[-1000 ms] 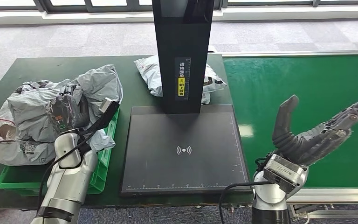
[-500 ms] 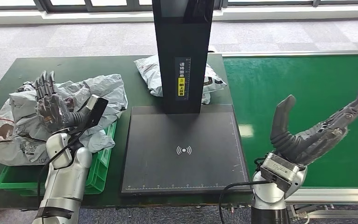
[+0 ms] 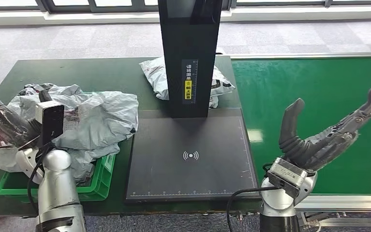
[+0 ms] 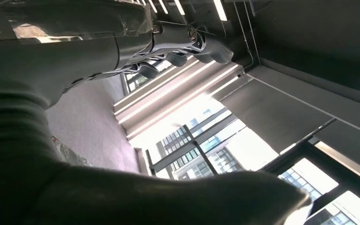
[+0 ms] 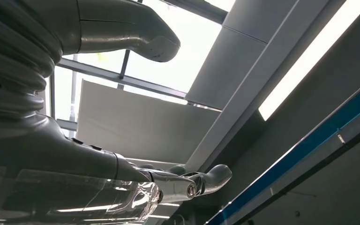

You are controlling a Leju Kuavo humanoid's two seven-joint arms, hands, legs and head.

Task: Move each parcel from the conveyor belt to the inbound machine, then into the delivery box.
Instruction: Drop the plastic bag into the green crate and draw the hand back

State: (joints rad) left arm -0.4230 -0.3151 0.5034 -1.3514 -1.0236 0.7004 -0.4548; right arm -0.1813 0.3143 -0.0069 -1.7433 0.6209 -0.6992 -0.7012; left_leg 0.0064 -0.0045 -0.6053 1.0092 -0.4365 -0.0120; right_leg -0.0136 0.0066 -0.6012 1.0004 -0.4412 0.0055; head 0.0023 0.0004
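Left hand [image 3: 0, 123]: we see it released, fingers spread, at the bench's left edge beside the piled parcels [image 3: 84, 121].
Right hand [image 3: 328, 135]: released, waiting above the conveyor belt [image 3: 319, 82], we judge.

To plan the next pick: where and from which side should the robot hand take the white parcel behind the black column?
Probably its crumpled right end, approached from the conveyor belt side with the right robot hand; the black column hides the white parcel's middle.
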